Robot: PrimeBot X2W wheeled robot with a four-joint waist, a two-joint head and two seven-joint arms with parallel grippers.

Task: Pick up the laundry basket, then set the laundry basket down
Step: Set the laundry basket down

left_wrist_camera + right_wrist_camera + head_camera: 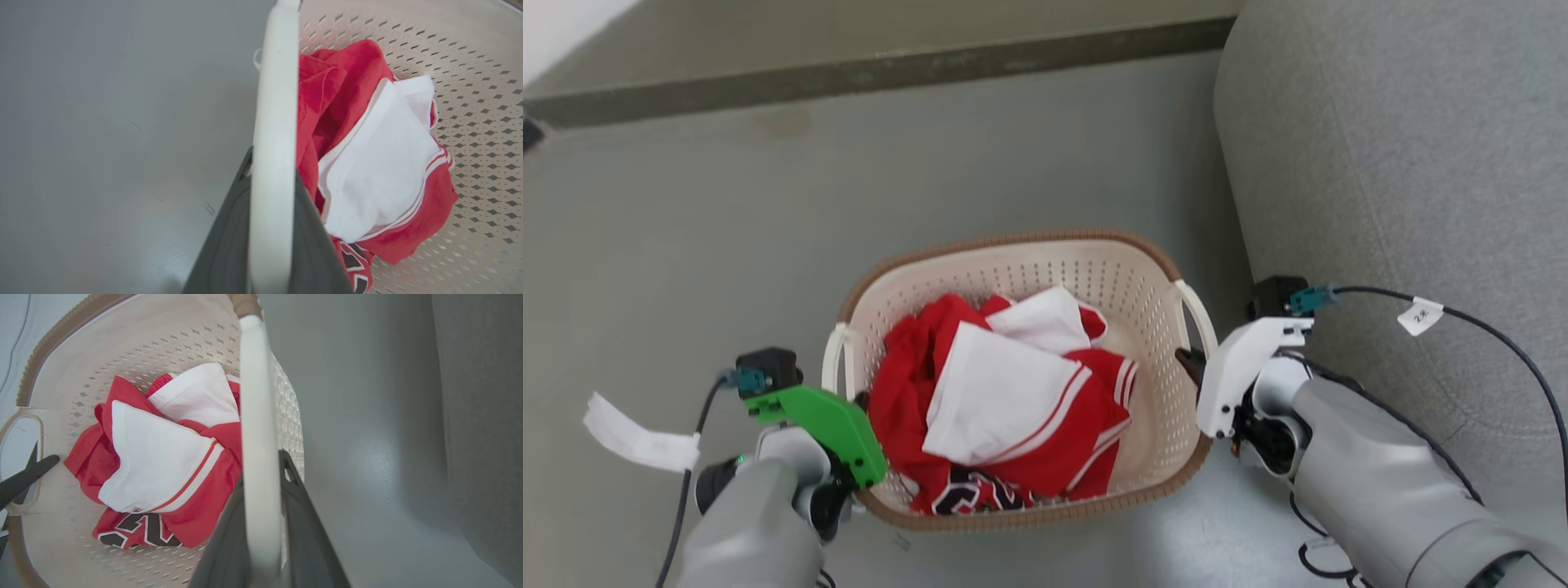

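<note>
The laundry basket (1013, 239), cream with a brown rim, is in the middle of the head view and holds red and white clothes (1005, 392). My left gripper (854, 402) is at its left handle (833, 359). In the left wrist view the white handle (273, 102) runs between the two dark fingers of the left gripper (271, 167), which is shut on it. My right gripper (1188, 361) is at the right handle (1199, 314). It is likewise shut on that handle (255, 396) in the right wrist view (261, 469). I cannot tell whether the basket touches the floor.
A grey sofa (1405, 163) stands close on the basket's right side. A dark step (890, 73) crosses the grey floor at the far end. A paper tag (637, 441) hangs from my left arm's cable. Open floor lies left of and beyond the basket.
</note>
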